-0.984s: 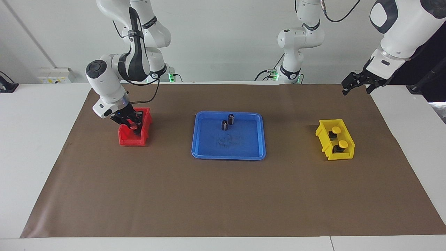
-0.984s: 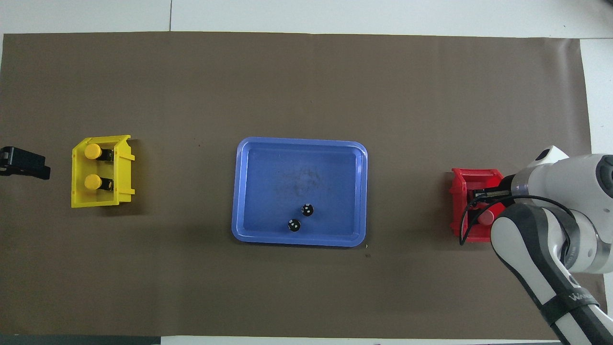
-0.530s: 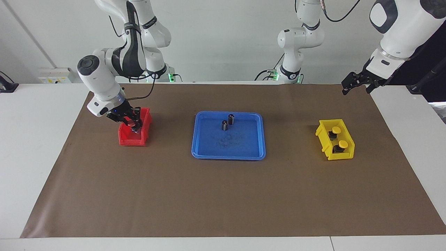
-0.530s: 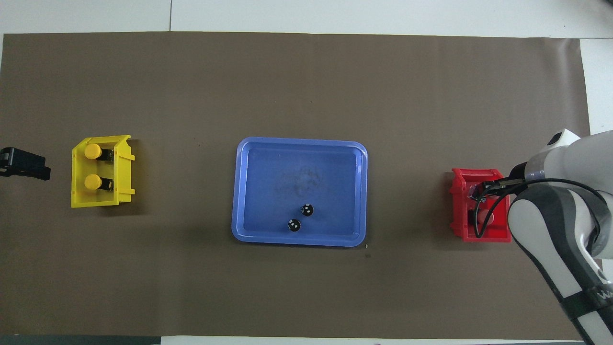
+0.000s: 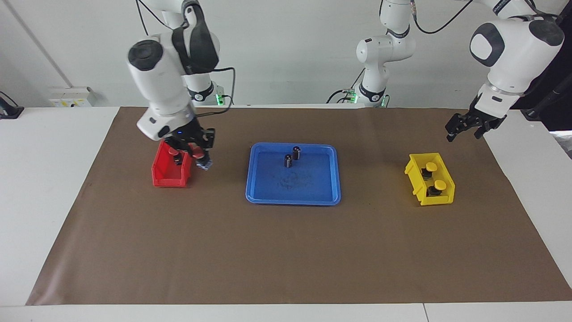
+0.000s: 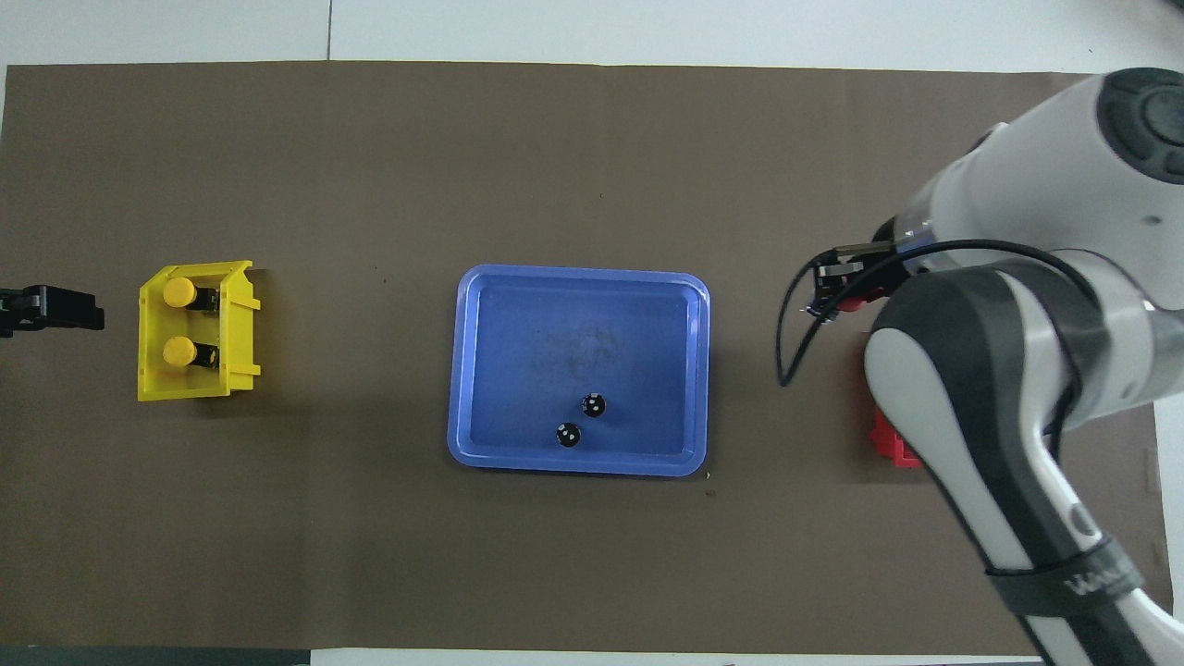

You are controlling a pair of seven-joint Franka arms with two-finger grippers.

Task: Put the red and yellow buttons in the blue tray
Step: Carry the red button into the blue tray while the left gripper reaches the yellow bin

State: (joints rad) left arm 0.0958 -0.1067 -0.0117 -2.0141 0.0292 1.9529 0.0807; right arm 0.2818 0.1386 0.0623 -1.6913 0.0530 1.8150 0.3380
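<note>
The right end effector [image 5: 198,154] hangs over the edge of the red bin [image 5: 167,172] on the side toward the blue tray [image 5: 292,194], clamped on a red button [image 5: 196,156]. Another red button [image 5: 173,153] sits in the bin. Both yellow buttons [image 5: 431,167] [image 5: 440,184] rest in the yellow bin [image 5: 420,181]. Two dark cylinders [image 5: 292,157] stand in the tray. The left end effector [image 5: 467,127] hangs above the brown mat [image 5: 286,250] on the counter, near the yellow bin; it is open.

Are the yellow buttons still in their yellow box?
Yes. Both yellow buttons sit inside the yellow bin, at the left arm's end of the table. Neither is in the blue tray.
</note>
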